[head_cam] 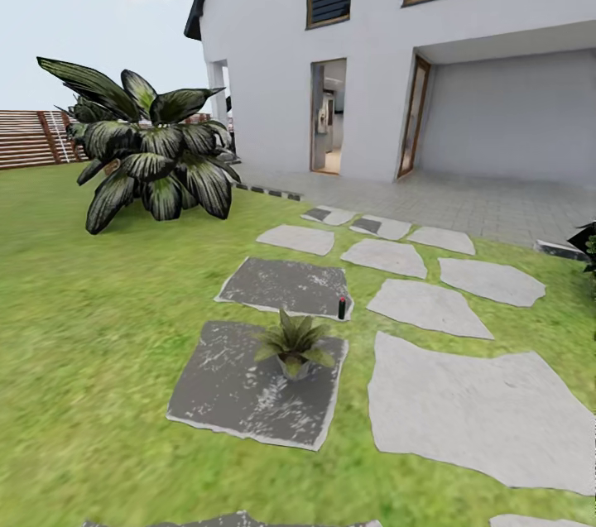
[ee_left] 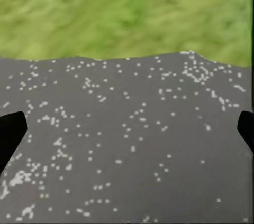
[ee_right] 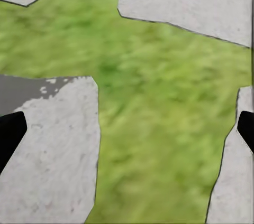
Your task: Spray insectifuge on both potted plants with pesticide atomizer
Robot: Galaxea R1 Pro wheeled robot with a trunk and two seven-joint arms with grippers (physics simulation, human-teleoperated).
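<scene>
Atomizer: the tiny dark pesticide bottle with a red top [head_cam: 341,307] stands upright on the near right corner of a dark grey speckled stepping slab [head_cam: 281,285], close to the slab's edge and the grass.
Potted plant: a small low rosette of pointed olive-green leaves [head_cam: 294,342] sits in a small grey pot, barely seen under the leaves, on the nearer dark grey slab [head_cam: 232,395], toward its far right part; atomizer and plant are near each other, on neighbouring slabs, not touching.
Ground: green lawn [head_cam: 91,328] with pale grey irregular slabs [head_cam: 488,411] to the right, leading toward paving at a white house [head_cam: 381,55] with an open doorway.
Large plant: a big dark bush with white-striped leaves [head_cam: 153,150] stands far off on the lawn at the left, with a brown slatted wooden fence [head_cam: 29,138] behind it.
Left gripper [ee_left: 127,129]: dark fingertips [ee_left: 10,131] at the two edges of the left wrist view, spread wide, nothing between them; below lies a dark speckled slab bordered by grass.
Right gripper [ee_right: 127,129]: fingertips [ee_right: 10,131] likewise wide apart and holding nothing, over a strip of grass between pale slabs.
</scene>
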